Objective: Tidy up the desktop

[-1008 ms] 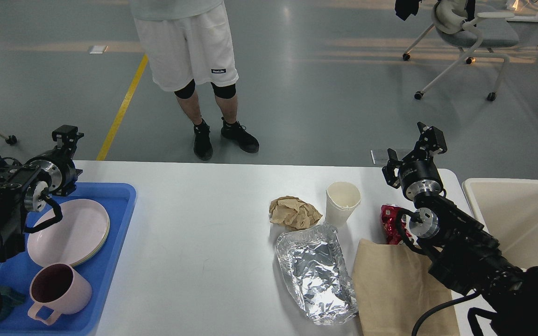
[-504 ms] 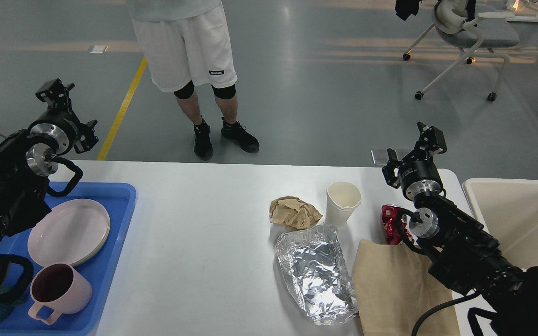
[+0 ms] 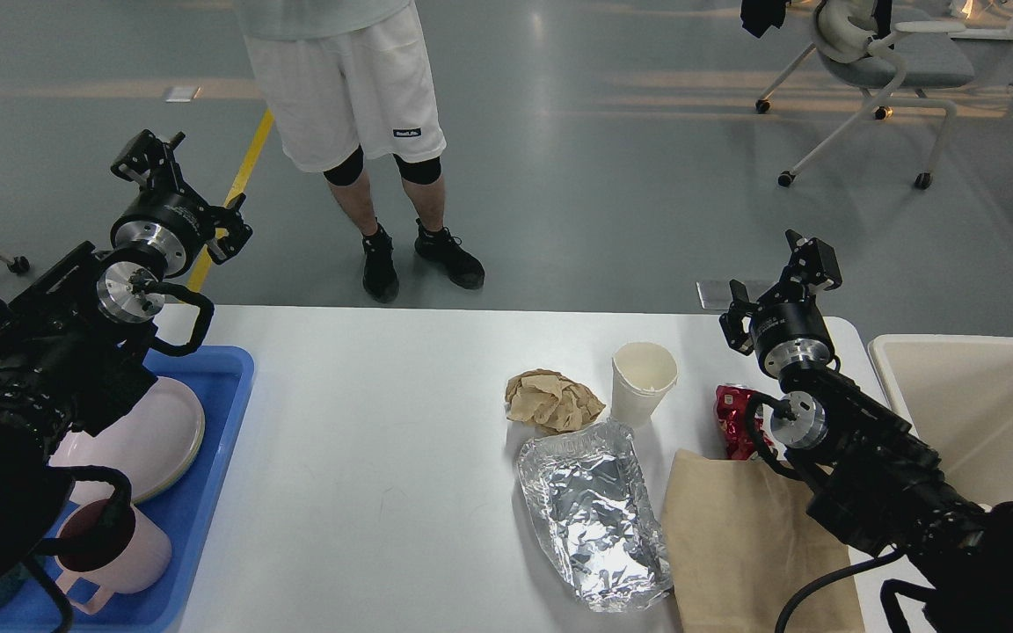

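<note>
Desktop (image 3: pixel 401 422) below both raised jaws.

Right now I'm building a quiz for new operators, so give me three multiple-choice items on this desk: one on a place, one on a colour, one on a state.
1. Where does the pink plate lie?
A. in the blue tray
B. on the foil
C. in the bin

2. What colour is the crumpled wrapper beside the right arm?
A. green
B. red
C. blue

3. How does the paper cup stand?
A. flattened
B. upside down
C. upright, mouth open

Key: 1 A, the plate rests inside the tray; 2 B, its foil shows red; 3 C, its open rim faces up on the desktop.
</note>
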